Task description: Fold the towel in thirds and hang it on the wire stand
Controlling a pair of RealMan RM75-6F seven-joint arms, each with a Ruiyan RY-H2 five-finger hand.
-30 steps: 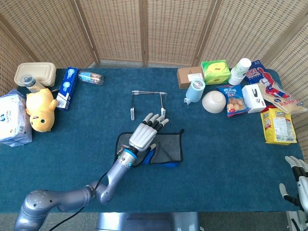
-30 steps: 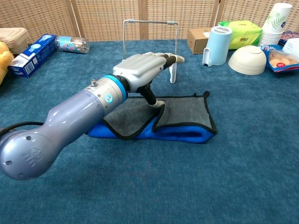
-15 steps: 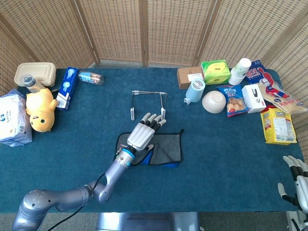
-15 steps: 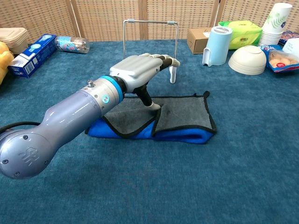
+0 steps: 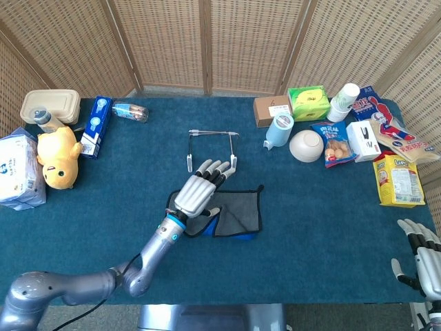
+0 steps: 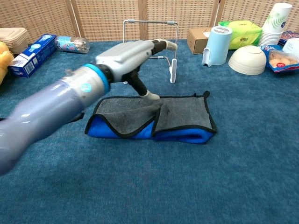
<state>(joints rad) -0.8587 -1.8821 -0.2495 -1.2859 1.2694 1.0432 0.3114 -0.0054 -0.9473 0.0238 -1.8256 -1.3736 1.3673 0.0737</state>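
Hovering over the towel (image 6: 154, 119), the left hand (image 5: 198, 191) was seen with fingers extended and close together, thumb tip pointing down just above the cloth; nothing was held. The right hand (image 5: 419, 265) was parked at the table's near right corner, fingers loosely spread, empty.

The towel was laid mid-table toward the near edge, folded: grey flaps with black trim overlapped on top, blue showing along the near fold. Thirds were judged roughly done, though the left flap sat a bit slack. The stand (image 6: 150, 44) was upright just behind the towel, toward the far edge, bare.

For the next step, a grip on the folded bundle near its middle was judged best, so both ends drop evenly over the stand's top bar. The layers should be pinched together, or the upper flap could slide open on lift. Enough height was needed to clear the bar without knocking the light wire frame over.

Labels: print was visible on the blue box (image 5: 95, 125) at the far left and on the snack packs (image 5: 397, 178) at the right edge, but none could be read.
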